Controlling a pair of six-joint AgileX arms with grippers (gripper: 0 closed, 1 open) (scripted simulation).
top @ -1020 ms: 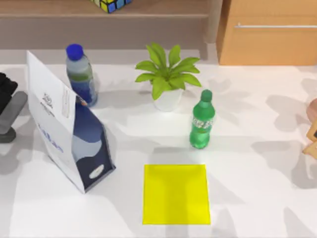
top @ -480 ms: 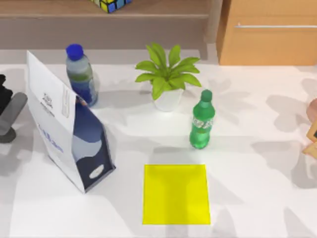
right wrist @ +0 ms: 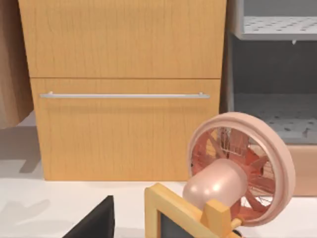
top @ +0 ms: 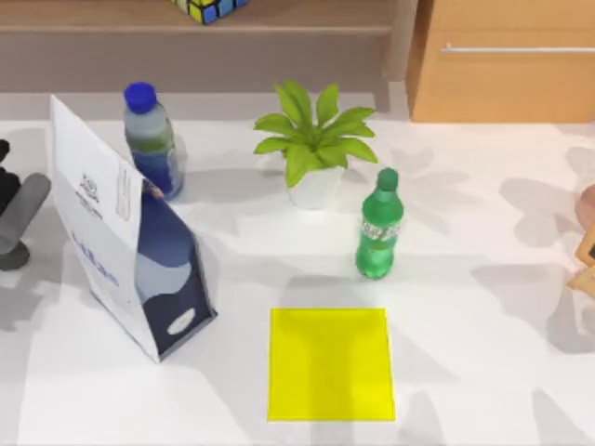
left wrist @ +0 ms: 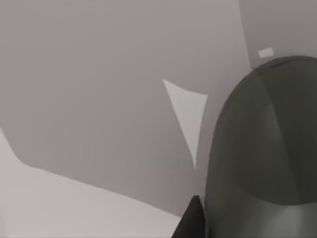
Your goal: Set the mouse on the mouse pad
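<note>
Left gripper (top: pixel 13 218) sits at the table's far left edge, fingers closed on the grey mouse. Mouse pad (top: pixel 330 364) lies flat at front centre, just before the green bottle (top: pixel 378 237).

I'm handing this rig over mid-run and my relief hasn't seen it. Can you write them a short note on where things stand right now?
Left gripper: at the table's left edge, just left of the white and blue paper bag.
Right arm: idle, its wrist camera facing the pink fan and the wooden drawer unit.
Mouse pad: flat near the table's front edge, in front of the green bottle, with nothing on it.
Done: the left gripper has picked up the mouse.
Left: carry the mouse over and set it on the pad.
</note>
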